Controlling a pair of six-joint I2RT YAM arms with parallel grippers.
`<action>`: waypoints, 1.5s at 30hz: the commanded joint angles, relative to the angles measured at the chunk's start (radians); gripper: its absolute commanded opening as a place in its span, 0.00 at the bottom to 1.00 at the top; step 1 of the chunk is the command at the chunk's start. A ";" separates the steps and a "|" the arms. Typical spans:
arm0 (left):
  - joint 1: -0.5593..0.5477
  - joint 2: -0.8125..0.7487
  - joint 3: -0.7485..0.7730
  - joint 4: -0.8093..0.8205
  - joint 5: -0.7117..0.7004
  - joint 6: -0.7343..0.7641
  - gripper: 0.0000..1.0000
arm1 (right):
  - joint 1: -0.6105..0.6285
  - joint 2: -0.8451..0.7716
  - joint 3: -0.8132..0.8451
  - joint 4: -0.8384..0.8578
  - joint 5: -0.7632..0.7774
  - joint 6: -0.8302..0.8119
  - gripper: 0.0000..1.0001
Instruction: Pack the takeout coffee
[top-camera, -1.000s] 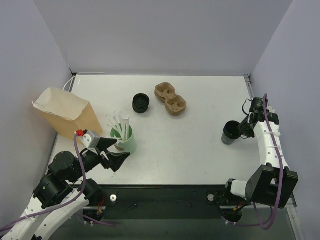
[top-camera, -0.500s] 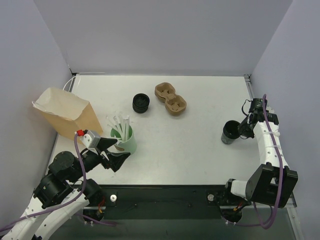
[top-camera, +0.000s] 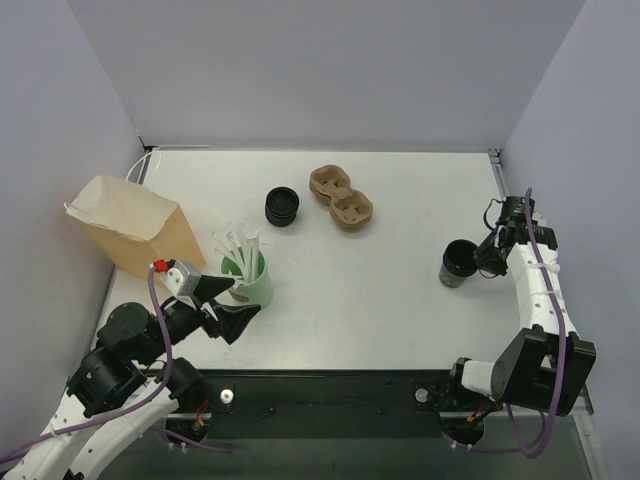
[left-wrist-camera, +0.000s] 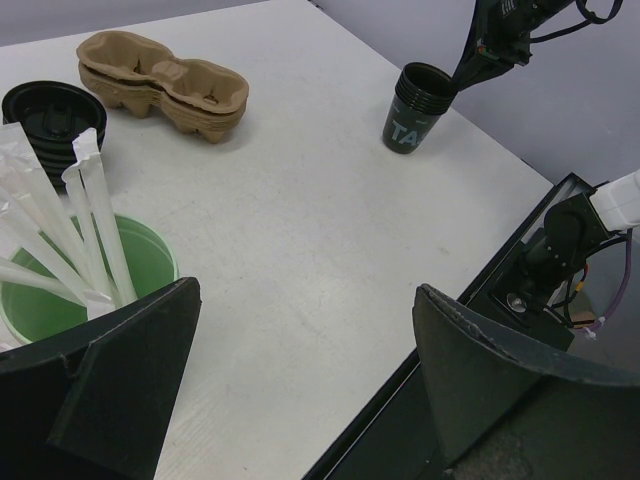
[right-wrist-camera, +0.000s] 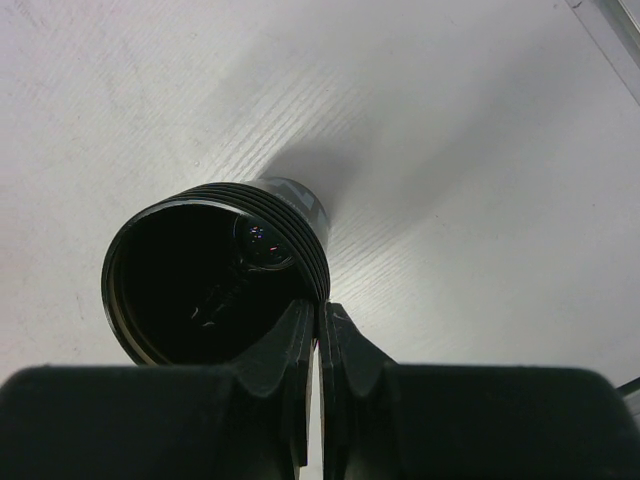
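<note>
Cup lids: black stack, on the table, upper centre of the top view, just left of the brown pulp cup carrier. Nothing touched it.

Right gripper: at the right edge of the frame, well apart from the lids. Claws were squeezed almost together on the rim of the lidless black cup; the wrist view put one finger inside the wall and one outside. That cup stood on the table, ribbed at the rim, several nested.

Left gripper: lower left, jaws spread wide, holding nothing, just beside the green cup of wrapped straws. Open paper bag stood at far left.

Step, as judged: packing of the coffee not yet begun; the right arm was occupied with the cup needed for it.

Next move, as judged: the right gripper would need to pull one cup up out of the nested stack by its rim.
</note>
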 joint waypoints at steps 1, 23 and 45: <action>-0.005 0.008 -0.003 0.062 0.005 -0.009 0.97 | -0.007 -0.019 0.036 -0.010 -0.019 0.023 0.00; -0.005 0.019 -0.004 0.065 0.005 -0.013 0.97 | -0.015 -0.054 0.077 -0.041 -0.020 0.037 0.00; -0.006 -0.003 -0.012 0.065 -0.013 -0.001 0.97 | -0.013 -0.192 0.346 -0.181 -0.157 0.045 0.00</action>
